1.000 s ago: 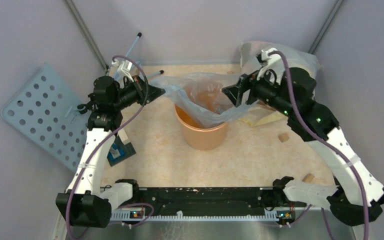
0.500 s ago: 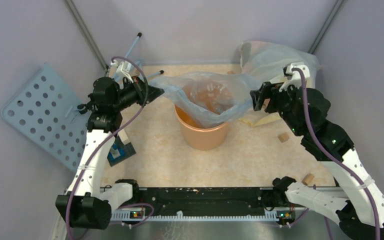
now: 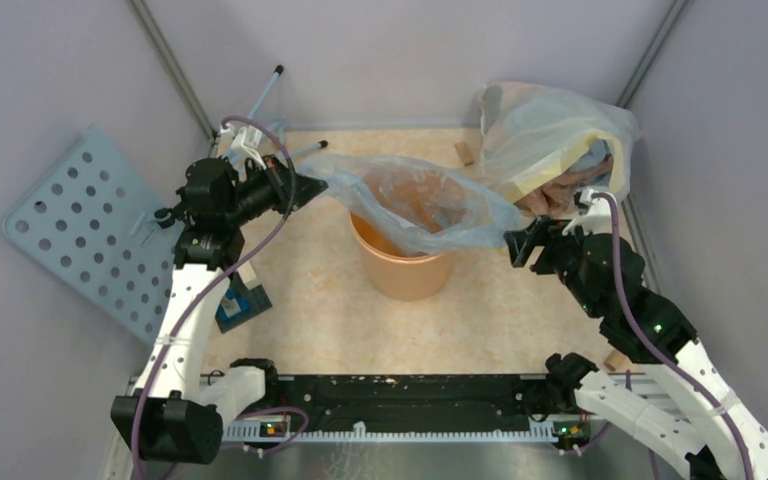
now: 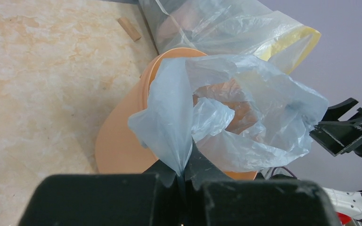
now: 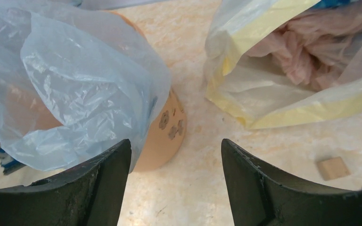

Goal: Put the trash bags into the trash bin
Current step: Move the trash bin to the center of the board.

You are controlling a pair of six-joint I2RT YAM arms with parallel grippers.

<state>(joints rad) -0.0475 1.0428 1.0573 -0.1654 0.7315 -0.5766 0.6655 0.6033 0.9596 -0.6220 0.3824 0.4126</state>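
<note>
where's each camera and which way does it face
Top external: above the table, behind its near edge, looking down; left arm and right arm show.
Left wrist: on left arm, facing the bin; left gripper pinches the trash bag.
Right wrist: on right arm, facing bin and yellow-edged bag; right gripper open.
All share bin, trash bag.

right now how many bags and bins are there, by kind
grey-blue bag: 1
clear yellow-edged bag: 1
orange bin: 1
total: 3
</note>
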